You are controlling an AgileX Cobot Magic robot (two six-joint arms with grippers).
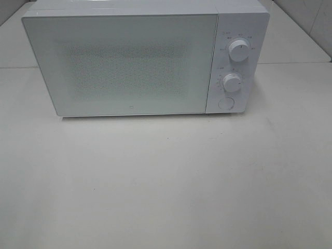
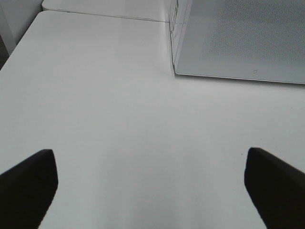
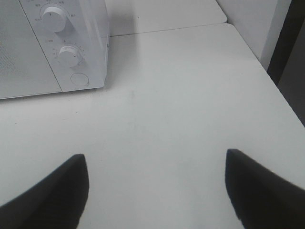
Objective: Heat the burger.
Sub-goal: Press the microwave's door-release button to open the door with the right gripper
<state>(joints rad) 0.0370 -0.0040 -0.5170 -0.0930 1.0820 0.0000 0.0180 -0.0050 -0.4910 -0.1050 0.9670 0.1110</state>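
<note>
A white microwave (image 1: 129, 62) fills the upper part of the high view, sitting toward the back of a pale table (image 1: 166, 187). Its door (image 1: 124, 65) is shut and takes up most of the front. The window is a speckled, frosted panel that I can't see through. On the control strip at the right of the oven, an upper knob (image 1: 239, 50) sits above a lower knob (image 1: 232, 82), with a round button (image 1: 225, 103) just beneath them. The burger does not show in any view, and I cannot tell whether it sits behind that shut door. The left gripper (image 2: 150, 164) hangs over bare tabletop near the microwave's left front corner. Its dark fingers (image 2: 28, 186) are spread wide with nothing between them. The right gripper (image 3: 156, 164) hangs over the table near the control-panel end of the oven. Its fingers (image 3: 257, 191) are also held well apart and grip nothing. Neither gripper appears in the high view.
</note>
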